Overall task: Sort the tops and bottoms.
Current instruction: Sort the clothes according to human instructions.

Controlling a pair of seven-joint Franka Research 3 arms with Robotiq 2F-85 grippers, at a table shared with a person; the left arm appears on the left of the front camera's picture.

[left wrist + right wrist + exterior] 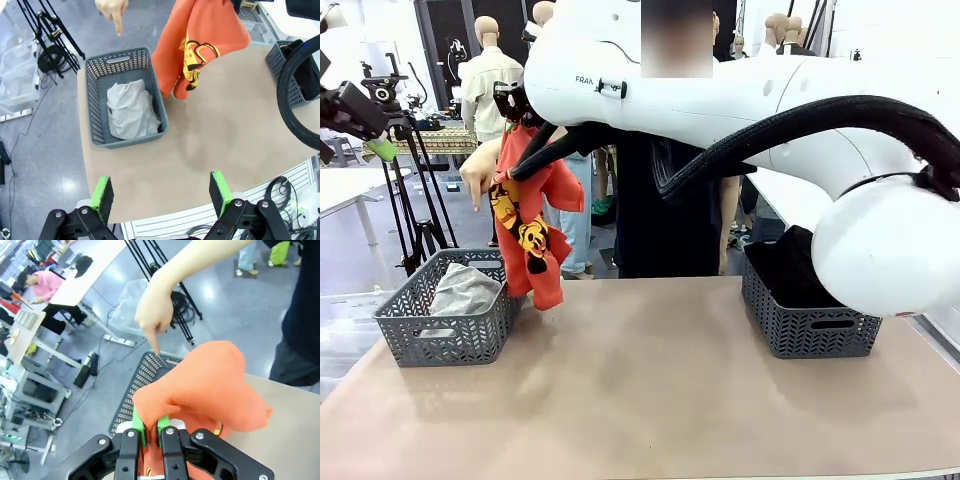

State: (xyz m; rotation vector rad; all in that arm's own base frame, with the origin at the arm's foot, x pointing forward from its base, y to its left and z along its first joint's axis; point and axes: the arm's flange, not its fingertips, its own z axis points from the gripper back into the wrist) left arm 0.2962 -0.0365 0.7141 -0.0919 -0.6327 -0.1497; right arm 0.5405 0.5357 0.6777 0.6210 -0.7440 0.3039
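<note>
Hanging from right hand, orange-red top pinched between closed fingers.

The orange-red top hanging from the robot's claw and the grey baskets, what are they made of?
The orange-red top looks like soft matte knit cloth, probably cotton jersey: it droops in loose folds from the right gripper, and its yellow print looks flat. The left basket and right basket look like rigid moulded plastic, dark grey with a slight sheen, their walls pierced in a regular pattern.
</note>
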